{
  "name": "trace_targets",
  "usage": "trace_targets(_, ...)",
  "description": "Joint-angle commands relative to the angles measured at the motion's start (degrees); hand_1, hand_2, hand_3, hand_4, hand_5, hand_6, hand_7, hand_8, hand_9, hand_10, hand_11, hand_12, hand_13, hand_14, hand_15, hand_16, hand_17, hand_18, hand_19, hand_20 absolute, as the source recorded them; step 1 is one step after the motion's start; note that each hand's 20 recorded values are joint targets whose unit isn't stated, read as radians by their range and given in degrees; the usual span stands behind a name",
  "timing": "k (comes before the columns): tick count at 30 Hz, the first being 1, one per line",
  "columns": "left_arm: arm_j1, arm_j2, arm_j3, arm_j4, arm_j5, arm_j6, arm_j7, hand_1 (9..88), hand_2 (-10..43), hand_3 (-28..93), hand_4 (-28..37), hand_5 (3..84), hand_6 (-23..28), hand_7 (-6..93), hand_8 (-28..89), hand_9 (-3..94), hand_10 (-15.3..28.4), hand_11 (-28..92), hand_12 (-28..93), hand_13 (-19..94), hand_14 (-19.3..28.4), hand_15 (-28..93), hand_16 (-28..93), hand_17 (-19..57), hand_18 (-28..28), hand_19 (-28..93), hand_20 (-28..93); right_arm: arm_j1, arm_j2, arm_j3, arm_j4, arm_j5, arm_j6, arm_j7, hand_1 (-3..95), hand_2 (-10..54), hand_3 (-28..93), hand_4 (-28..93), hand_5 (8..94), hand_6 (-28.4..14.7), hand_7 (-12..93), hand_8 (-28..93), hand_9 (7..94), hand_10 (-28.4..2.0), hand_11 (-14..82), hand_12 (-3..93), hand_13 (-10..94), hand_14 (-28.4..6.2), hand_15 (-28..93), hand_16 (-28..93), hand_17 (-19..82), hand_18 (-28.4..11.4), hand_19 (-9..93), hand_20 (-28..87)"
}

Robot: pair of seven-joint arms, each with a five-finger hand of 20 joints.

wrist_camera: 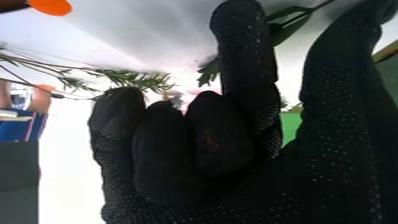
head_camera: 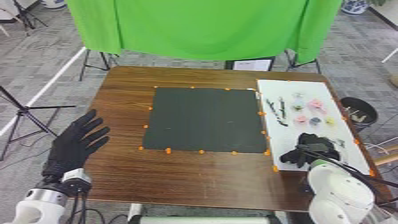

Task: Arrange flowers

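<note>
I find the brown wooden tabletop (head_camera: 120,170) carrying a dark square mat (head_camera: 206,120) at its middle and a white rectangular board (head_camera: 281,139) along its right edge. My black-gloved left hand (head_camera: 73,145) is spread at the tabletop's left edge, holding nothing. My black-gloved right hand (head_camera: 311,147) is over the board's near half, index finger extended, thumb apart, other fingers loosely bent; I see no pinch. Risk: these bent fingers may sweep the feathery green sprig (wrist_camera: 138,79) aside when I close. A broad-leafed green stem (wrist_camera: 289,30) passes behind the index finger; a grasp made blind there could trap or bend it. Thin dark-green sprigs (head_camera: 282,111) lie towards the board's left edge and may slide under soft glove tips. The pale pink fabric-like bloom (head_camera: 316,105) and small yellow bloom (head_camera: 330,121), towards its right edge, sit near other flowers; a wide reach could crush or drag neighbours.
</note>
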Motion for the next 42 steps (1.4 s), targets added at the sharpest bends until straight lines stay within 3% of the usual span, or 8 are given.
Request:
trace_targets(1, 0.23, -0.3, 0.24, 0.01, -0.3, -0.47, -0.72, 25.4, -5.2, 68, -28.3, 27.7, 4.3, 19.9, -11, 23.6, 11.5, 20, 17, 18, 16.3, 33, -1, -9.3, 20.4, 40, 11, 0.93, 0.46, -2.81, 4.37, -2.04, -0.72, 0.66, 39.2, -9.5, 67, -28, 81.0, 1.5, 36, 3, 80.5, -7.9, 69.2, 66.3, 76, -9.6, 88, 45, 37, -21.8, 88, 41)
trace_targets(14, 0.62, -0.69, 0.28, -0.23, -0.37, -0.06, -0.63, 25.0, -5.0, 69, -28.3, 27.7, 4.3, 19.9, -11, 23.7, 11.7, 20, 17, 18, 16.3, 33, -1, -9.4, 20.6, 40, 11, -2.16, 0.05, -0.93, 6.51, 1.64, 6.8, -8.08, 43.8, -9.5, 88, -24, 78.8, -2.5, 43, 21, 80.8, -7.1, 71.9, 68.3, 74, -9.7, 90, 50, 34, -20.2, 85, 45)
trace_targets(26, 0.69, -1.03, 0.05, -0.32, -0.32, -0.08, -0.7, 25.2, -4.8, 69, -28.3, 27.8, 4.4, 19.8, -11, 23.7, 11.6, 20, 17, 18, 16.3, 33, -1, -9.4, 20.6, 40, 11, -4.53, 1.64, 0.81, 5.92, -2.62, 27.84, -15.11, 33.4, -9.5, 93, -3, 72.3, -5.3, 60, 30, 81.4, -7.3, 81.0, 68.5, 75, -10.0, 93, 50, 36, -21.1, 86, 48)
trace_targets(35, 0.48, -0.52, -0.14, -0.22, -0.24, -0.46, -0.58, 25.3, -4.8, 69, -28.3, 27.7, 4.3, 19.9, -11, 23.8, 11.6, 20, 17, 18, 16.3, 33, -1, -9.4, 20.6, 40, 11, -2.26, 1.7, 0.6, 2.12, -3.78, 22.96, -8.98, 33.8, -9.5, 93, -7, 72.6, -4.4, 60, 31, 81.6, -7.1, 80.9, 68.0, 75, -9.8, 93, 50, 36, -21.1, 86, 47)
trace_targets(37, 0.48, -0.42, -0.11, -0.17, -0.3, -0.5, -0.71, 25.2, -4.8, 69, -28.3, 27.7, 4.4, 19.9, -11, 23.7, 11.6, 20, 17, 18, 16.3, 33, -1, -9.4, 20.6, 40, 11, -1.92, 1.01, 1.56, 0.39, -3.55, 15.11, -5.67, 34.4, -9.5, 88, -19, 72.7, -0.8, 56, 26, 81.6, -7.1, 78.4, 69.3, 75, -9.9, 93, 49, 36, -21.1, 86, 46)
trace_targets(38, 0.54, -0.42, -0.13, -0.2, -0.24, -0.43, -0.71, 25.3, -4.8, 69, -28.3, 27.7, 4.4, 19.9, -11, 23.7, 11.6, 20, 17, 18, 16.3, 33, -1, -9.4, 20.6, 40, 11, -2.1, 1.02, 1.79, -0.08, -2.73, 14.22, -5.06, 30.5, -9.5, 87, -25, 73.2, -0.3, 51, 22, 81.0, -7.3, 75.8, 71.0, 74, -10.2, 93, 49, 35, -21.2, 86, 46)
trace_targets(40, 0.56, -0.34, -0.15, -0.17, -0.32, -0.41, -0.76, 25.3, -4.8, 69, -28.3, 27.8, 4.3, 19.9, -11, 23.7, 11.6, 20, 17, 18, 16.4, 33, -1, -9.4, 20.6, 40, 11, -2.21, 0.79, 2.04, -0.38, -3.49, 12.24, -3.83, 21.8, -9.5, 84, -28, 74.5, -0.3, 44, -7, 79.2, -7.8, 73.9, 72.0, 73, -10.2, 91, 49, 34, -21.3, 85, 46)
trace_targets(42, 0.71, -0.36, -0.29, -0.18, -0.24, -0.54, -0.89, 25.2, -4.8, 69, -28.3, 27.7, 4.4, 19.9, -11, 23.7, 11.6, 20, 17, 18, 16.4, 33, -1, -9.4, 20.6, 40, 11, -1.89, 0.61, 2.44, -1.39, -1.73, 6.73, -1.73, 19.7, -9.5, 81, -28, 74.8, -0.6, 38, -11, 78.3, -8.1, 73.2, 72.2, 72, -10.4, 91, 49, 34, -21.5, 85, 46)
